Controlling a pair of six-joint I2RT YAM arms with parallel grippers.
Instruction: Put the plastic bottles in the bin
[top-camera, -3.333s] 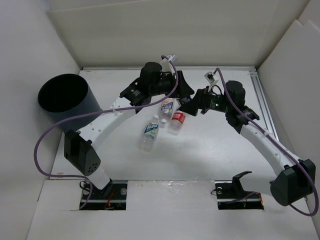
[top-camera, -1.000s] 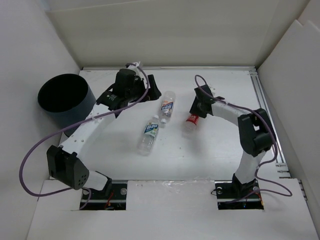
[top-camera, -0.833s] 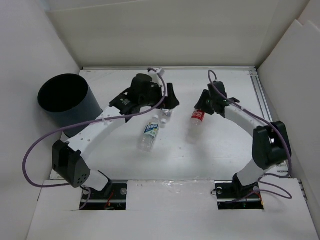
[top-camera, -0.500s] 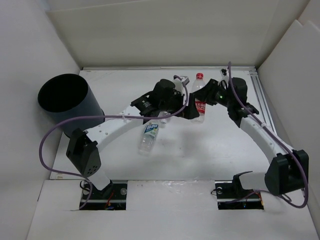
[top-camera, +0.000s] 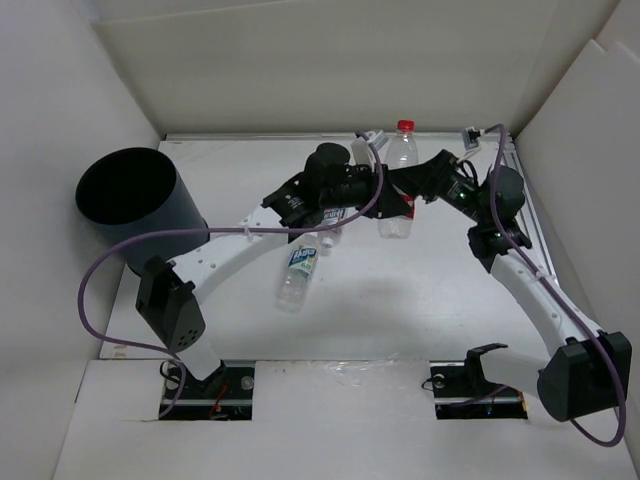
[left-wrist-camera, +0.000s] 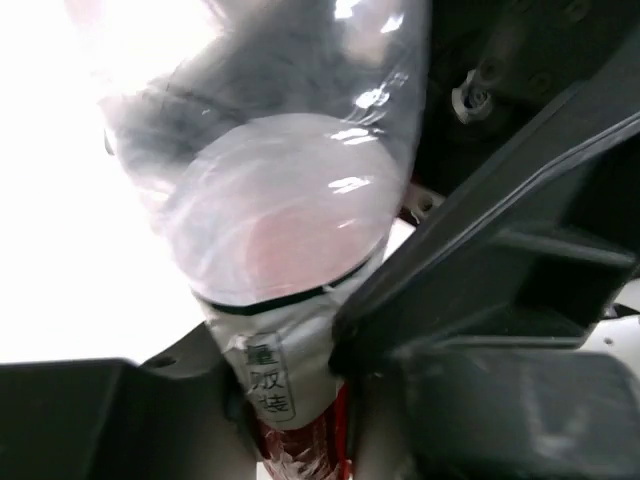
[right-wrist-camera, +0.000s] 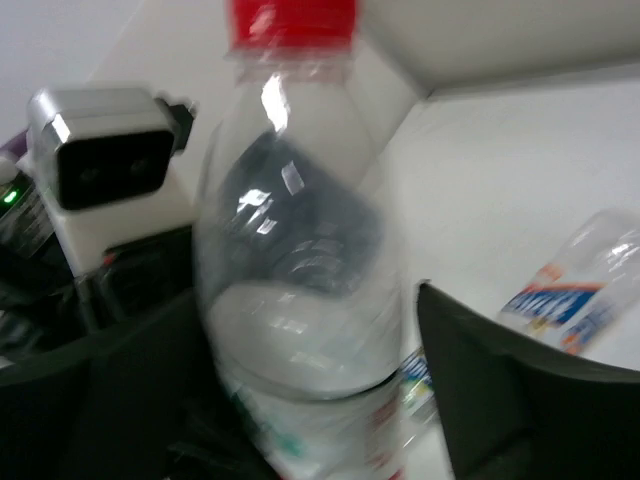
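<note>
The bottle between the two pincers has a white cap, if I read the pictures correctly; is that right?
Not quite: the cap is red, not white, as the right wrist view shows. The bottle is indeed between the left pincer and the right pincer.

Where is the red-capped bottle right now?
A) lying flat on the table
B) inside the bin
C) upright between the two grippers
C: the red-capped bottle stands upright, with the left gripper and the right gripper on either side of it.
</note>
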